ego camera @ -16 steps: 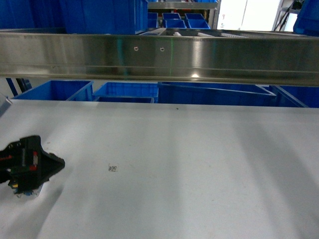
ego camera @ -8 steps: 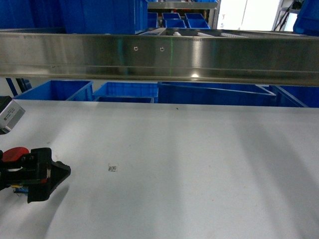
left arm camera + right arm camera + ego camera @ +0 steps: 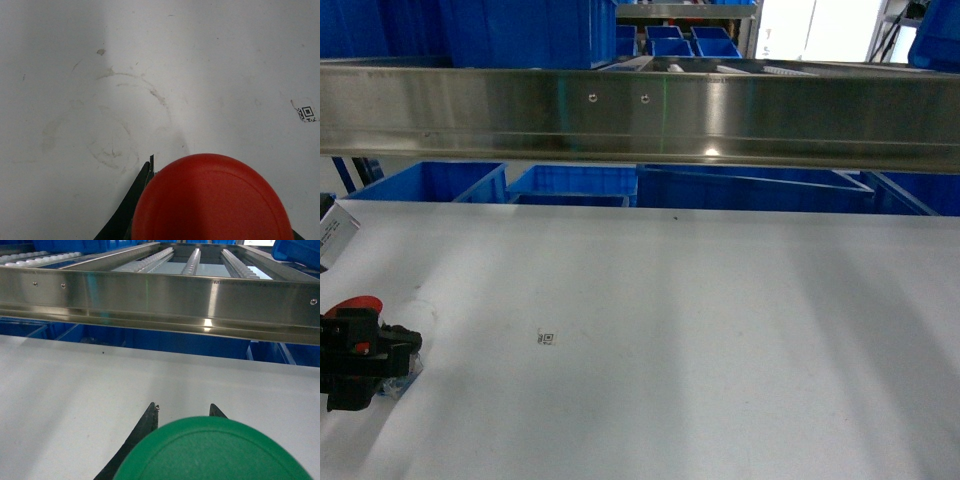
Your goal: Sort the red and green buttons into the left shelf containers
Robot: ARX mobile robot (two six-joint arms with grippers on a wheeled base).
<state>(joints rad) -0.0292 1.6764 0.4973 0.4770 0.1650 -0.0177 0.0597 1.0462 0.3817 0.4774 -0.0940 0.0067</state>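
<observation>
My left gripper [image 3: 365,358] sits at the table's near-left corner, shut on the red button [image 3: 358,303]. In the left wrist view its wide red mushroom cap [image 3: 212,200] fills the bottom, hiding most of the left gripper [image 3: 220,212]; one dark finger [image 3: 131,205] shows beside it, above bare table. The right gripper [image 3: 183,410] is out of the head view. It is shut on the green button [image 3: 215,452], whose cap covers all but the two fingertips. Large deep blue crates [image 3: 430,182] [image 3: 575,182] stand beyond the table's far edge.
A broad steel shelf rail [image 3: 640,115] runs across above the white table [image 3: 720,330], with roller tracks [image 3: 192,260] behind it. More blue bins [image 3: 525,30] sit on the upper shelf. A small square marker [image 3: 547,338] lies on the table. A white labelled part [image 3: 335,235] shows at the left edge.
The left gripper has drawn back toward the near-left corner and turned, so the red cap now shows on its top. The right arm stays out of the head view.
</observation>
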